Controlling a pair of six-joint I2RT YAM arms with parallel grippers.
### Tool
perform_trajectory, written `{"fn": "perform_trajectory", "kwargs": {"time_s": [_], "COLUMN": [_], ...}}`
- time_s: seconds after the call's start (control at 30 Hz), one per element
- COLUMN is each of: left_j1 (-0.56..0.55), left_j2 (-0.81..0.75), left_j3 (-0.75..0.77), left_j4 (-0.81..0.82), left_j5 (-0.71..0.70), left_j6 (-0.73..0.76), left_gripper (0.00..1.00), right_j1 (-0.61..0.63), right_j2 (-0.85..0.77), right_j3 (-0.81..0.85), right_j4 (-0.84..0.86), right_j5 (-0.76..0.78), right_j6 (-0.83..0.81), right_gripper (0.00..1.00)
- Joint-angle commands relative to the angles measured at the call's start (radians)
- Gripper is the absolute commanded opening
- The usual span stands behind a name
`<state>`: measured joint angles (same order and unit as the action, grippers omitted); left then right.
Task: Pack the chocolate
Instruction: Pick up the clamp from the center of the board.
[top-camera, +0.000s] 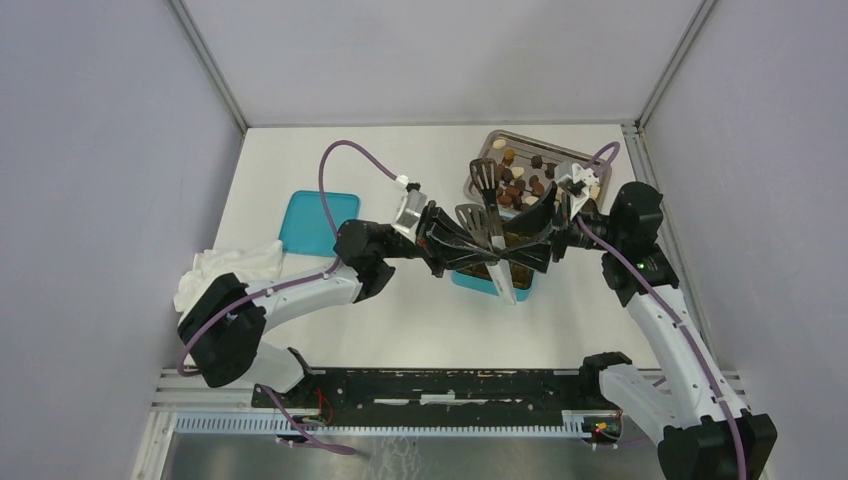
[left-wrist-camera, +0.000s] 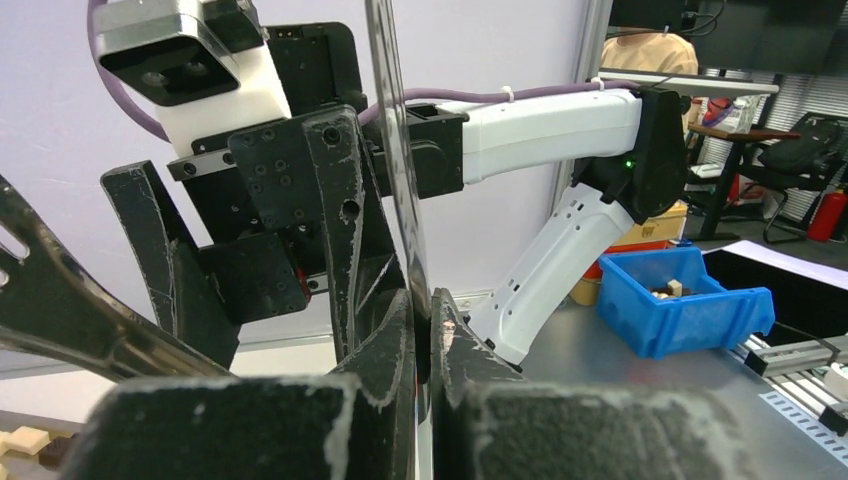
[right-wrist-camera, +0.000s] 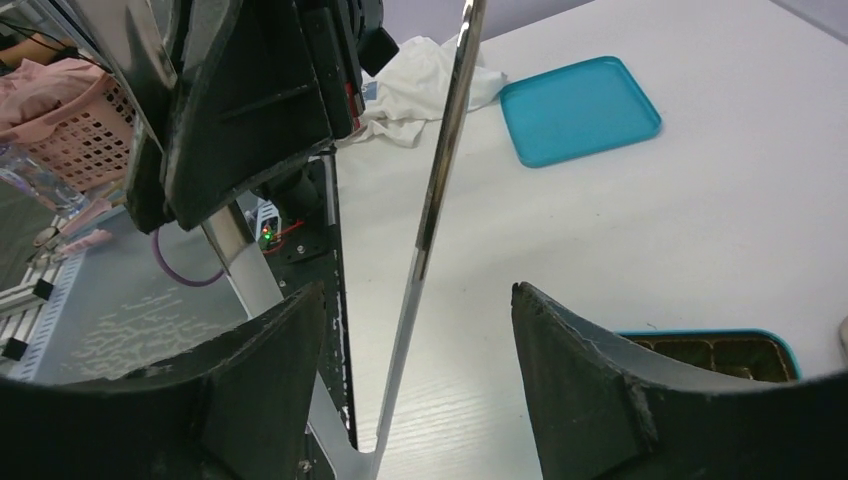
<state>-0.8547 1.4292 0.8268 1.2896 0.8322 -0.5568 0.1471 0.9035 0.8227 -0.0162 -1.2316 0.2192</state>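
From above: tiny chocolate bonbons (top-camera: 520, 178), dark brown, lighter brown and cream-white, scattered loose on a rectangular metal tray (top-camera: 548, 146) at the far right of the white table (top-camera: 400, 320), just beyond a square teal box (top-camera: 468, 284) largely hidden under the arms. Both arms bent inward over that box, left gripper (top-camera: 478, 252) and right gripper (top-camera: 530, 245) nose to nose around long metal tweezers (top-camera: 497, 235). Flat teal lid (top-camera: 318, 222) and crumpled white cloth (top-camera: 235, 268) off to the left. From the left wrist: left gripper (left-wrist-camera: 425, 315) clamped tight on the thin tweezers (left-wrist-camera: 395, 150), pads pressed against either side; right gripper's black fingers (left-wrist-camera: 335, 200) facing close behind. From the right wrist: right gripper (right-wrist-camera: 415, 295) spread wide, tweezers (right-wrist-camera: 435, 200) between the fingers and apparently touching neither; teal box (right-wrist-camera: 700, 336) with brown gridded insert at the lower right, lid (right-wrist-camera: 580, 110) and cloth (right-wrist-camera: 420, 80) beyond.
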Motion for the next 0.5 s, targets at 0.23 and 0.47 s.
{"fn": "perform_trajectory", "kwargs": {"time_s": [0.23, 0.47], "left_j1": [-0.007, -0.009], "left_j2": [0.023, 0.014], "left_j3": [0.053, 0.032], "left_j4": [0.049, 0.026], "left_j5": [-0.069, -0.139], "left_j6": [0.017, 0.042], "left_gripper": [0.02, 0.02], "right_j1": [0.045, 0.066], "right_j2": [0.012, 0.036], "right_j3": [-0.044, -0.044], "right_j4": [0.162, 0.217], "right_j5": [0.091, 0.110], "right_j6": [0.154, 0.225], "right_gripper": [0.44, 0.20]}}
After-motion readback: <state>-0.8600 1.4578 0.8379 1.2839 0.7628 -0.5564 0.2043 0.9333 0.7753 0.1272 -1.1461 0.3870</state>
